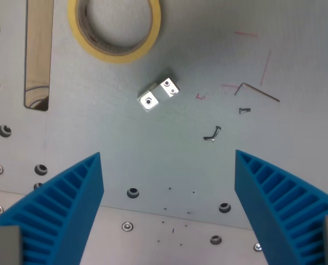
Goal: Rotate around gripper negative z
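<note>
My gripper (169, 204) hangs open above a grey metal plate (180, 149), with nothing between its two blue ribbed fingers (64, 212). One finger fills the lower left corner of the wrist view, the other the lower right. Ahead of the gap, two small shiny metal blocks (157, 94) lie joined at an angle on the plate, each with a screw hole. A roll of yellow tape (115, 28) lies flat at the top, partly cut off by the frame edge.
A bent hex key (256, 91) lies at the upper right, with a small screw (245, 110) and a bent metal bit (212, 134) near it. A long slot (38, 52) cuts the plate at the left. Bolt holes dot the left side and bottom.
</note>
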`<state>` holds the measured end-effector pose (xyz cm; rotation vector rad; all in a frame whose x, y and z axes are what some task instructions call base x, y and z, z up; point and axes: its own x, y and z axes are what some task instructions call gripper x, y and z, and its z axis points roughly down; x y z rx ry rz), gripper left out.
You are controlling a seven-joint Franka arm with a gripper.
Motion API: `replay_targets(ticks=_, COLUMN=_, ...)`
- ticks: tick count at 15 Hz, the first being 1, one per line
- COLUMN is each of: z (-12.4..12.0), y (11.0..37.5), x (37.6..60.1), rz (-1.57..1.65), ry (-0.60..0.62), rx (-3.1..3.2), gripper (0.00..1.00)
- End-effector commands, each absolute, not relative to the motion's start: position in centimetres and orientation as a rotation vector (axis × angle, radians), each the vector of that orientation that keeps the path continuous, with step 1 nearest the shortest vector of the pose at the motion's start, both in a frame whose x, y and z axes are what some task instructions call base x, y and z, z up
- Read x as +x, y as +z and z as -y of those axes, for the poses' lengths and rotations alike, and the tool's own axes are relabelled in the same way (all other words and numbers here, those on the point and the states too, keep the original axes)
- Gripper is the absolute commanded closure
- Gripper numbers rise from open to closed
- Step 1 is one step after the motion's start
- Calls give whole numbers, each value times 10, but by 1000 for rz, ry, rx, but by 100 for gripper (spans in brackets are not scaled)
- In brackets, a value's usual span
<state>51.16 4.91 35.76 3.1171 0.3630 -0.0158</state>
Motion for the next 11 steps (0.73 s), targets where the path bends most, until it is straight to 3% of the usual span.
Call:
replay_targets(ticks=1, z=-49, y=360, x=511, rz=-615, ry=-10, rx=3078, gripper=0)
replay_targets(ticks=11, z=-49, y=360, x=511, rz=-819, ry=-10, rx=3030, gripper=0)
